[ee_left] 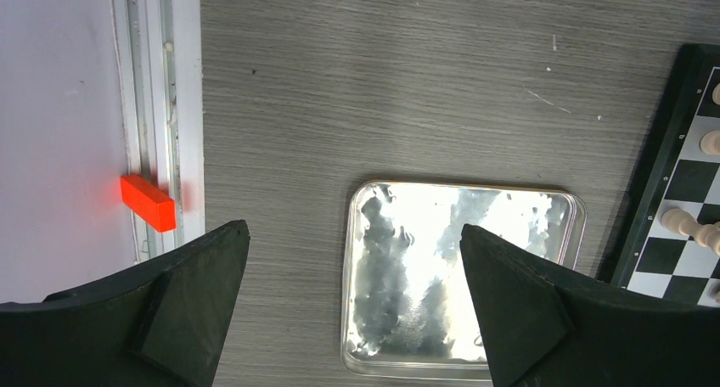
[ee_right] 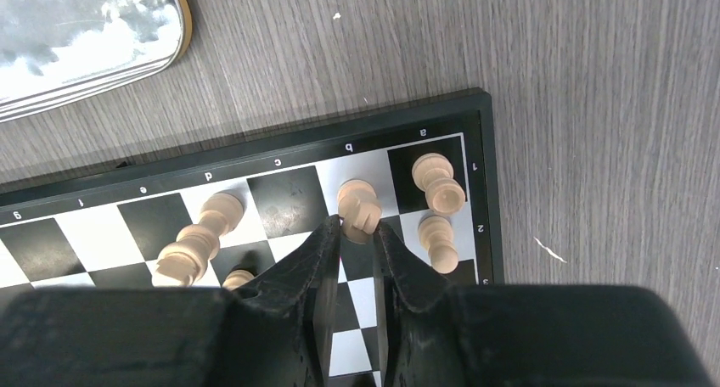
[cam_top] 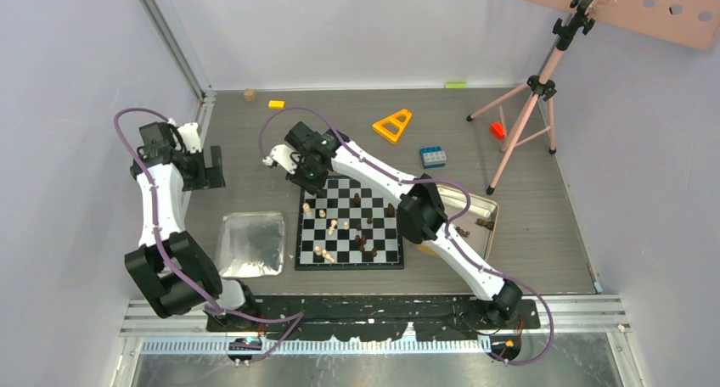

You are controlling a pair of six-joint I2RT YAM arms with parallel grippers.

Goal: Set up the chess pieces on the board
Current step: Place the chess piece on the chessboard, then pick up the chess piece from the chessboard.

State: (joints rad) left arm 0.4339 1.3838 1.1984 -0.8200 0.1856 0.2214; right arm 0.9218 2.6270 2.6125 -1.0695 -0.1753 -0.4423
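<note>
left jaws: wide open, empty, above desk (ee_left: 382,81) near silver tray (ee_left: 465,186) | right jaws: narrowed, seemingly pinching tan chess piece (ee_right: 357,202) | board (cam_top: 348,266): centre of top view, piece at its upper-left corner

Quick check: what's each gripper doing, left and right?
Left gripper: open, holding nothing.
Right gripper: closed on a light tan chess piece on the board.

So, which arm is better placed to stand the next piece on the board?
Right: the right gripper pinches a light piece on the chessboard's b file; the left gripper hangs open near the silver tray.
</note>
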